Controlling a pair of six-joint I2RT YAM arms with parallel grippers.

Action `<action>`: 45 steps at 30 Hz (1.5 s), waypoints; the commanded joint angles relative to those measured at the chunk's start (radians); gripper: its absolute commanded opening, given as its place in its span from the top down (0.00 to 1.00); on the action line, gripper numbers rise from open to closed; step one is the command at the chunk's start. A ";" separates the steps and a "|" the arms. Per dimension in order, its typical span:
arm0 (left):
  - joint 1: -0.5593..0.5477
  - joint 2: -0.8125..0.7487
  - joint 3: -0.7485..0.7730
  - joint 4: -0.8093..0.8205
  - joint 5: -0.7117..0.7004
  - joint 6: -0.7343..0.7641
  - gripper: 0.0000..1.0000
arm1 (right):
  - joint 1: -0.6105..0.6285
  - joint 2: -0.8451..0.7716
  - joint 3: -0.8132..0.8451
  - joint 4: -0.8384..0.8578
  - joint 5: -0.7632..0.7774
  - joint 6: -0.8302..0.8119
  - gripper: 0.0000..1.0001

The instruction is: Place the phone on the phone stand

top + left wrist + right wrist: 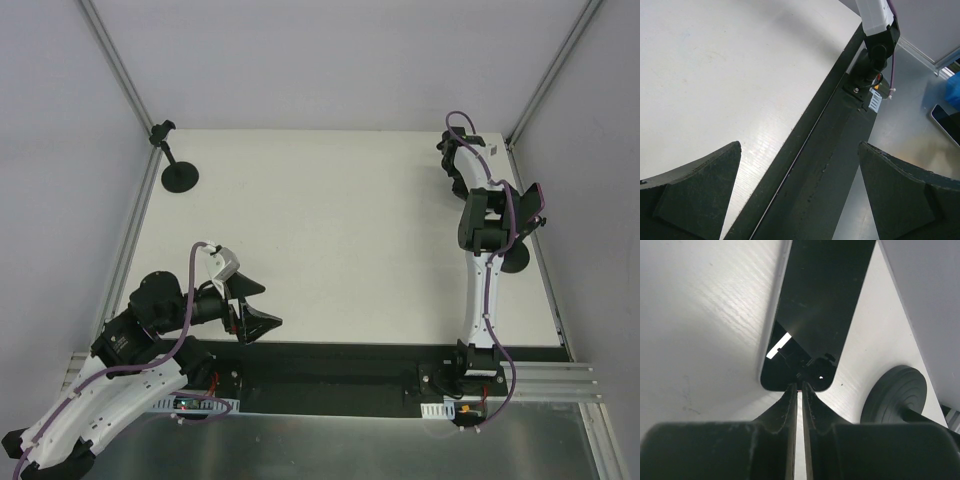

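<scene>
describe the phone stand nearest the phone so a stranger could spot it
Go to the right edge of the white table, where the right gripper is at the end of the phone. The phone stand is the ridged black disc just beside that phone, partly hidden under the right arm; its twin stands alone in the far left corner.

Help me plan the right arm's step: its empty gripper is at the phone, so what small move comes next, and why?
Probably open the gripper to take hold of the phone. The right gripper is shut on nothing by the phone's near end, and the stand's round base lies beside it in the right wrist view; its clip is not visible, so move slowly.
</scene>
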 commanded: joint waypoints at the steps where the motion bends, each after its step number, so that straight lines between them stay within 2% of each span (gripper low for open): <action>1: 0.011 0.017 0.008 0.024 0.000 0.015 0.01 | 0.002 0.033 0.080 -0.032 -0.071 -0.053 0.90; 7: 0.019 0.043 0.011 0.024 0.016 0.015 0.01 | 0.003 0.104 0.196 -0.023 -0.198 -0.192 0.87; 9: 0.022 0.049 0.011 0.024 0.023 0.015 0.01 | 0.005 0.107 0.203 -0.010 -0.263 -0.246 0.84; 13: 0.031 0.059 0.011 0.026 0.032 0.017 0.01 | 0.032 -0.027 -0.004 0.211 -0.326 -0.339 0.75; 17: 0.039 0.065 0.012 0.026 0.042 0.015 0.01 | 0.052 -0.120 -0.080 0.254 -0.316 -0.337 0.68; 21: 0.040 0.060 0.012 0.027 0.046 0.017 0.01 | 0.054 -0.211 -0.118 0.225 -0.342 -0.268 0.64; 24: 0.040 0.046 0.011 0.027 0.043 0.015 0.01 | 0.049 -0.290 -0.231 0.296 -0.460 -0.228 0.62; 27: 0.040 0.039 0.009 0.029 0.042 0.017 0.01 | 0.055 -0.319 -0.259 0.311 -0.551 -0.162 0.60; 30: 0.040 0.039 0.011 0.029 0.045 0.017 0.01 | 0.054 -0.360 -0.297 0.322 -0.498 -0.096 0.57; 34: 0.040 0.040 0.011 0.030 0.052 0.018 0.01 | 0.022 -0.401 -0.362 0.337 -0.441 0.045 0.36; 35: 0.040 0.040 0.011 0.030 0.054 0.018 0.01 | 0.019 -0.404 -0.372 0.342 -0.419 0.068 0.20; 38: 0.040 0.042 0.009 0.032 0.059 0.018 0.01 | 0.012 -0.387 -0.376 0.311 -0.354 0.171 0.01; 39: 0.040 0.043 0.011 0.032 0.060 0.018 0.01 | 0.012 -0.375 -0.376 0.304 -0.333 0.193 0.03; 45: 0.040 0.039 0.009 0.032 0.054 0.018 0.01 | 0.003 -0.330 -0.397 0.300 -0.290 0.332 0.04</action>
